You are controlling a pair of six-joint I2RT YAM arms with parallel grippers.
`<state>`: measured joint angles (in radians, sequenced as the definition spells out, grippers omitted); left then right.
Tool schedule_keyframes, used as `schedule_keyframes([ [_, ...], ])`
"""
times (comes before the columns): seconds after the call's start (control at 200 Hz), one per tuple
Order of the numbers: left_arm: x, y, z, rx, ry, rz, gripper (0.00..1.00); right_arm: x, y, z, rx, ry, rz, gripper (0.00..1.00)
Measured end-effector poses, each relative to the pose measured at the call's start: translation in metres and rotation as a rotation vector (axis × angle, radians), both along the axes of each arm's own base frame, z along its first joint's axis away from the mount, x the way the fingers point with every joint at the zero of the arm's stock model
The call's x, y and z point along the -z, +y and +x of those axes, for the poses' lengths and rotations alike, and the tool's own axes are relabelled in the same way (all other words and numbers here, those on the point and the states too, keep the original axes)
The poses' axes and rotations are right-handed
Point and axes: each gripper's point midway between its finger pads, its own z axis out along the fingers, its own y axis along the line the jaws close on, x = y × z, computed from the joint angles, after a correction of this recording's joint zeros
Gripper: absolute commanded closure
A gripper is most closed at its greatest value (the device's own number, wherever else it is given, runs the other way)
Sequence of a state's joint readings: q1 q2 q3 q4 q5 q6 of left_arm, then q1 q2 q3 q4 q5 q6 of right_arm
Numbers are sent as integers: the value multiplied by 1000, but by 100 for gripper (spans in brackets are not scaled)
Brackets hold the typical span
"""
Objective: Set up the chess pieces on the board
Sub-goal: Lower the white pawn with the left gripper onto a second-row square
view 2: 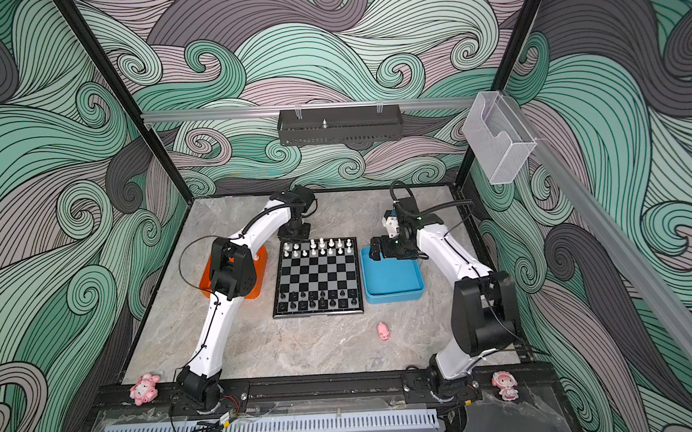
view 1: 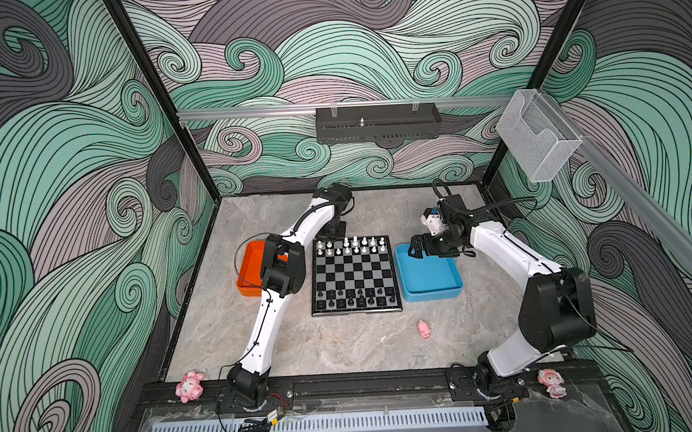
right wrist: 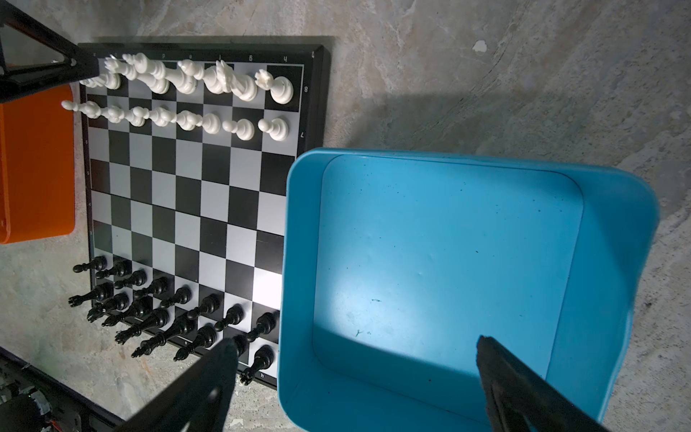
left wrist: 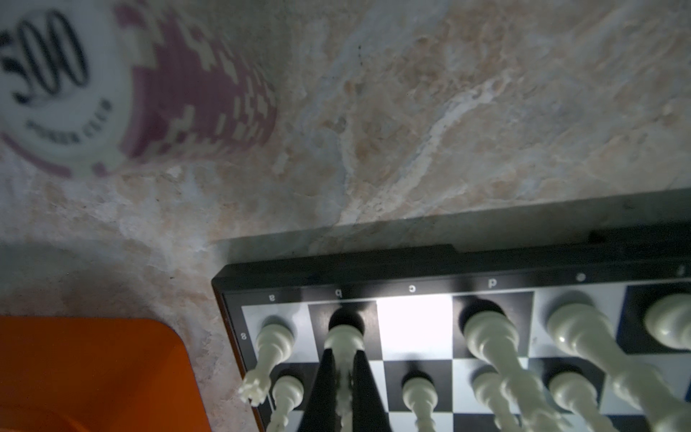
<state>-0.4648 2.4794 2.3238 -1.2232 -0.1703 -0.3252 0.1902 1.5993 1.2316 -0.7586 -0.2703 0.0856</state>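
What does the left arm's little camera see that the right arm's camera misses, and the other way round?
Only the left wrist view: a stack of purple-and-white poker chips on the tabletop, and, close up, the left gripper shut on a white piece at the board's back-row b square, with the c square beside it bare. Only the right wrist view: the blue tray, the right gripper open above it, and the black pieces in two rows. Both: the board, the white rows, the orange tray and the marbled tabletop.
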Motion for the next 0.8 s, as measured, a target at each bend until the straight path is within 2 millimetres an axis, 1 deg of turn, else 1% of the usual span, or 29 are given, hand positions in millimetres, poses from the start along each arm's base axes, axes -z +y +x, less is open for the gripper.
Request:
schedule_keyframes([
  [0.686, 2, -1, 3, 0, -9, -3, 100, 0, -1, 0, 4, 1, 1, 1],
  [0.801, 1, -1, 3, 0, -9, -3, 98, 0, -1, 0, 4, 1, 1, 1],
])
